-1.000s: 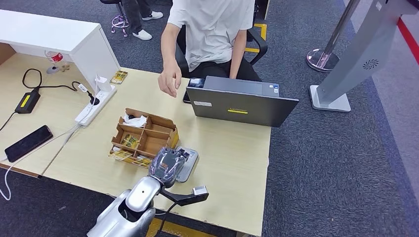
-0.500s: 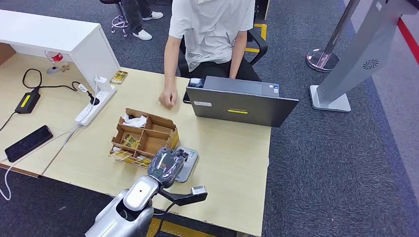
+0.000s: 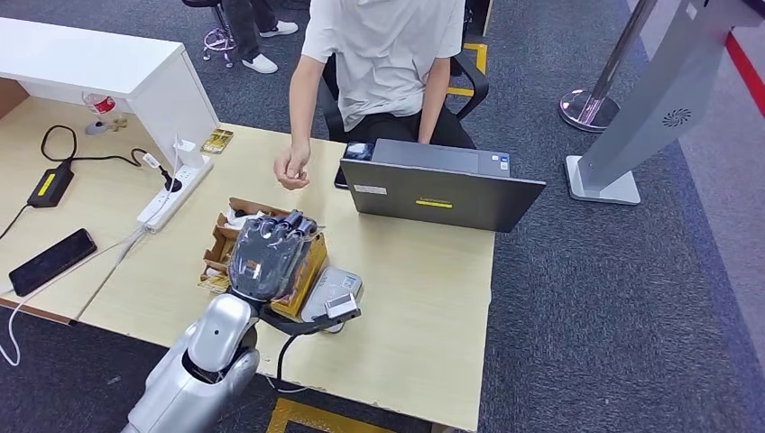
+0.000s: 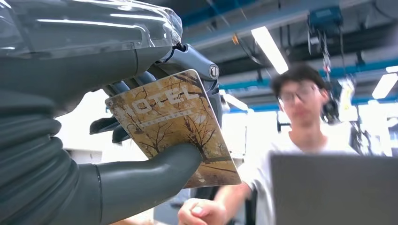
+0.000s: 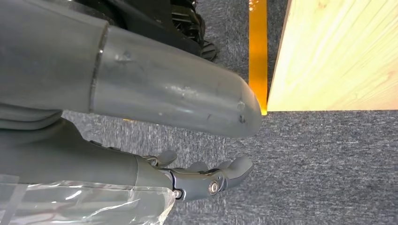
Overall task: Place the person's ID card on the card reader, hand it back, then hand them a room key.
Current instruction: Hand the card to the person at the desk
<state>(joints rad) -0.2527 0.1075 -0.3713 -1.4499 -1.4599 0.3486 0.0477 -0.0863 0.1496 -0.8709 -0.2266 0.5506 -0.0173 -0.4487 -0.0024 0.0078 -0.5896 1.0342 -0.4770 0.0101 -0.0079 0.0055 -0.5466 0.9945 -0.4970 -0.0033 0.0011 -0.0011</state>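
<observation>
The left hand (image 3: 268,255) grips a hotel key card (image 4: 176,124) above the cardboard box (image 3: 309,262) — the right hand (image 5: 206,180) hangs empty, fingers loose.

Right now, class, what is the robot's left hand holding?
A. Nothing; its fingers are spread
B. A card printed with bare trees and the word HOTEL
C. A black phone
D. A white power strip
B: in the left wrist view the left hand pinches the room key card between its thumb and fingers, with the tree print and HOTEL lettering showing.
</observation>
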